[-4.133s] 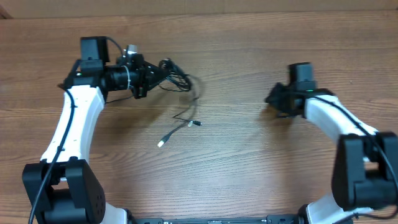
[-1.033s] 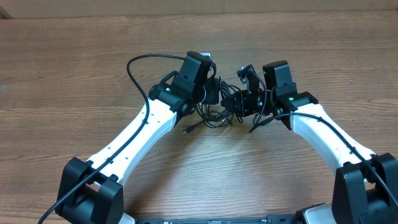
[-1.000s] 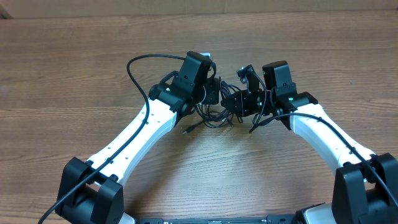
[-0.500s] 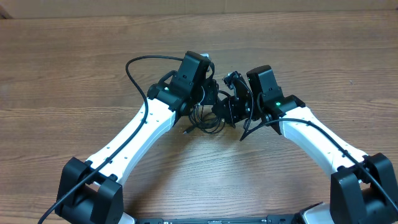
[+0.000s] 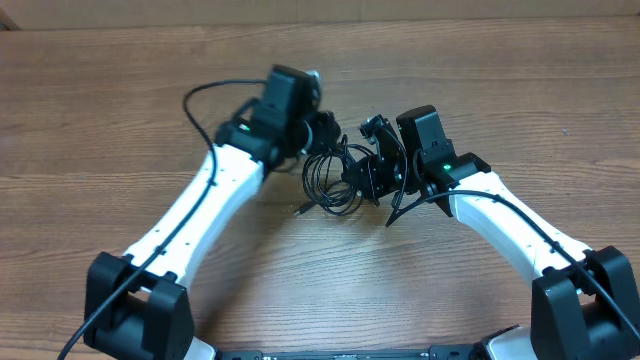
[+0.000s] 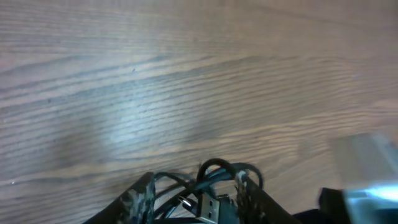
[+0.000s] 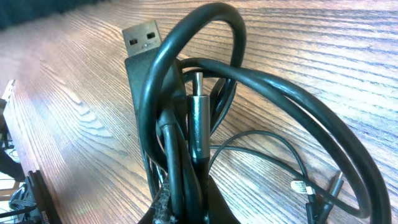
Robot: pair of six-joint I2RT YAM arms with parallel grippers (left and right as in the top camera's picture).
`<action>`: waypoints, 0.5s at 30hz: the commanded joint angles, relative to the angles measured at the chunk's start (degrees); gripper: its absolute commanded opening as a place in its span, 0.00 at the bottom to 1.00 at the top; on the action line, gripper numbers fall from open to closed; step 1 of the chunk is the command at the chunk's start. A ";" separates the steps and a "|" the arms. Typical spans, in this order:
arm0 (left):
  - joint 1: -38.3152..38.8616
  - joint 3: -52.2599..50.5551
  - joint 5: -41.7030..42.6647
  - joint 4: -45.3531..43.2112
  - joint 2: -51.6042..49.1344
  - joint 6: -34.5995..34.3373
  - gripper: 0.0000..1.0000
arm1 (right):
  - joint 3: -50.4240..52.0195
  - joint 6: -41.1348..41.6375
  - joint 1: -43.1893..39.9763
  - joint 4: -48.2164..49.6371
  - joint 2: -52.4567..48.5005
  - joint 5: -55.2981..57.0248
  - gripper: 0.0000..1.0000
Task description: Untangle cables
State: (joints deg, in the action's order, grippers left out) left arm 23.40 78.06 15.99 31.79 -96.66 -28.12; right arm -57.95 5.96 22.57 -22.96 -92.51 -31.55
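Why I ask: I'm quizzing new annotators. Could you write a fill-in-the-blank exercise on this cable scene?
1. The cables are coloured ___.
2. The silver plug poking up in the right wrist view is a ___ plug.
3. The table has a surface of ___.
4. Only the right gripper is shut on the ___.
Missing words: black; USB; wood; cables.

White arm links [image 5: 190, 215], black joints [image 5: 285, 95], green light [image 5: 446, 166].
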 commanded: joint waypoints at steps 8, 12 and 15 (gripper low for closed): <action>-0.44 1.60 9.62 3.65 -0.37 2.47 0.45 | -0.31 -0.46 0.20 0.13 1.75 1.46 0.04; 0.70 1.60 9.53 3.54 -0.37 2.40 0.46 | -0.31 -0.46 0.20 -0.37 1.75 1.99 0.04; 0.79 1.60 9.44 3.63 -0.39 2.40 0.47 | -0.31 -0.46 0.20 -0.76 1.75 1.99 0.04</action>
State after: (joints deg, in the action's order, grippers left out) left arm 24.03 78.48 24.49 35.22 -96.66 -26.83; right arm -57.95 5.96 22.57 -23.79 -92.51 -29.91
